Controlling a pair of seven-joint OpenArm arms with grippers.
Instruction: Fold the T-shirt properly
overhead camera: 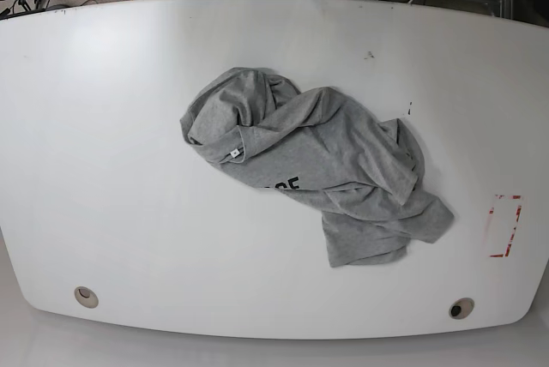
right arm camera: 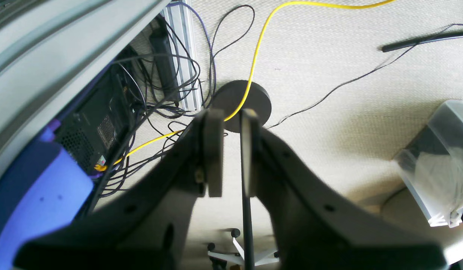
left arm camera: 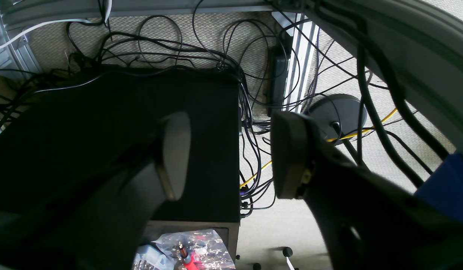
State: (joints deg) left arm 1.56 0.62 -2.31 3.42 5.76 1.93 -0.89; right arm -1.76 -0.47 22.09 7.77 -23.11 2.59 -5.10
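shirt (overhead camera: 304,148) lies crumpled on the white table (overhead camera: 129,213).

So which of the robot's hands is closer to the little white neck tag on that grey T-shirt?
The right. Its gripper hangs past the table's far edge, nearly straight beyond the white neck tag; the left gripper is there too, but farther sideways.

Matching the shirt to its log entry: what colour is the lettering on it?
Black, on the grey T-shirt; it shows best in the base view.
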